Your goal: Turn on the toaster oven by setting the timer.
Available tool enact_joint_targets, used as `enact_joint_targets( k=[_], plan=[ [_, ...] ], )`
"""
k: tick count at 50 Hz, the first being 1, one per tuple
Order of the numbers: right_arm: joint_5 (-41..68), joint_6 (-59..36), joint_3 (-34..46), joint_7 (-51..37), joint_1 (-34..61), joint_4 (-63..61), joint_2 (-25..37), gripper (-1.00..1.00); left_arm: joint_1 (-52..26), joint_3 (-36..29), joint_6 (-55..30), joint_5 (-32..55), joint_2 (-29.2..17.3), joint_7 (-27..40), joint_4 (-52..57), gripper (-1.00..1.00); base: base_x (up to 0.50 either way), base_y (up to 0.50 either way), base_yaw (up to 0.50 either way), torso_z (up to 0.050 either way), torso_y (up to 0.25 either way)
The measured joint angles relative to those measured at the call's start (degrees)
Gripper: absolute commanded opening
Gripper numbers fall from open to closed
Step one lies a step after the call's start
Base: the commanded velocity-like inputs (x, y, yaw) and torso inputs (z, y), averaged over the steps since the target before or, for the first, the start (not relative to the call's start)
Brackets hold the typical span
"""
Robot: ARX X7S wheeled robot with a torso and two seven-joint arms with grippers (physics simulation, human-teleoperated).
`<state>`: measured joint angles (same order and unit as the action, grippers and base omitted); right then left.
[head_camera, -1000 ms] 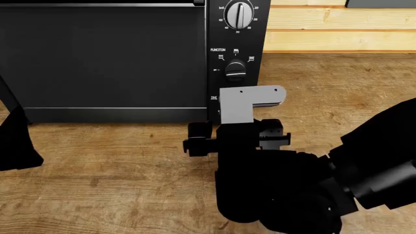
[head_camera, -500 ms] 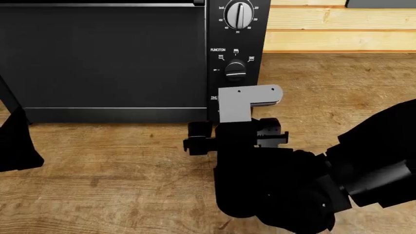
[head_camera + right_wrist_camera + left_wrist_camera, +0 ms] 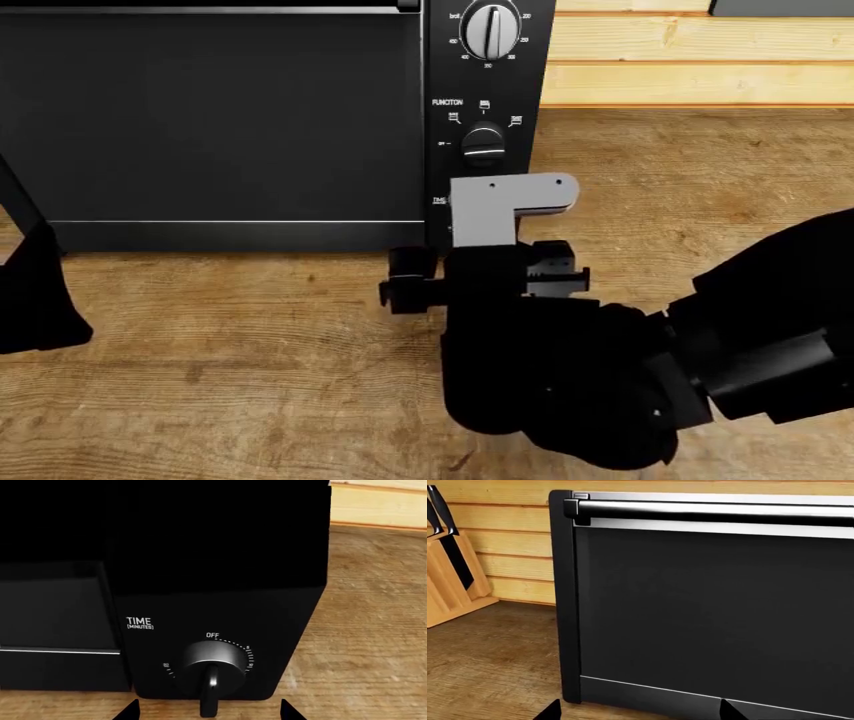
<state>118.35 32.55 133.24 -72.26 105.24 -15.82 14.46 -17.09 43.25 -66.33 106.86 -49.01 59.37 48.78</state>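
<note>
The black toaster oven [image 3: 214, 120] fills the back left of the head view, its control panel [image 3: 483, 100] on its right side. The temperature knob [image 3: 491, 30] and the FUNCTION knob [image 3: 483, 143] show there. The timer is hidden in that view behind my right wrist's grey bracket [image 3: 514, 205]. In the right wrist view the timer knob [image 3: 212, 666] sits beside the TIME label [image 3: 139, 622], its bar in line with the OFF mark [image 3: 212, 635]. My right gripper [image 3: 208, 711] is open just in front of the knob, jaws either side, not touching. My left gripper [image 3: 639, 712] is open and empty before the glass door [image 3: 714, 610].
A wooden knife block [image 3: 447, 575] stands left of the oven against the plank wall [image 3: 694, 50]. The oven stands on a wooden counter [image 3: 240, 350]. My left arm [image 3: 27, 290] shows at the head view's left edge, and my right arm [image 3: 627, 370] fills its lower right.
My right gripper has edged slightly closer to the control panel. The left arm and the knobs have not moved.
</note>
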Motion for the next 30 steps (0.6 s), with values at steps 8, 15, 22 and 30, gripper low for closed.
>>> enact_joint_targets(
  k=[8,15,22,30],
  plan=[
    [0.2,-0.4,-0.6,0.5,-0.5,0.8,0.2,1.0,0.1,-0.1,0.1,-0.2,0.0,-0.1,0.0,1.0,0.0,0.0,0.0,0.0,0.0],
    [0.3,-0.8,-1.0,0.8,-1.1,1.5,0.3,1.0,0.2,-0.3,0.2,-0.5,0.1,-0.3,0.0,1.0,0.0,0.0,0.0,0.0,0.0],
    [0.4,-1.2,-1.4,1.2,-1.5,2.3,0.3,1.0,0.1,-0.7,0.3,-0.8,0.2,-0.3,0.0,1.0,0.0,0.0,0.0,0.0,0.0],
    [0.4,-1.8,-1.7,1.4,-2.0,3.3,0.4,1.0,0.3,-0.7,0.4,-1.0,0.2,-0.5,0.0,1.0,0.0,0.0,0.0,0.0,0.0]
  ],
)
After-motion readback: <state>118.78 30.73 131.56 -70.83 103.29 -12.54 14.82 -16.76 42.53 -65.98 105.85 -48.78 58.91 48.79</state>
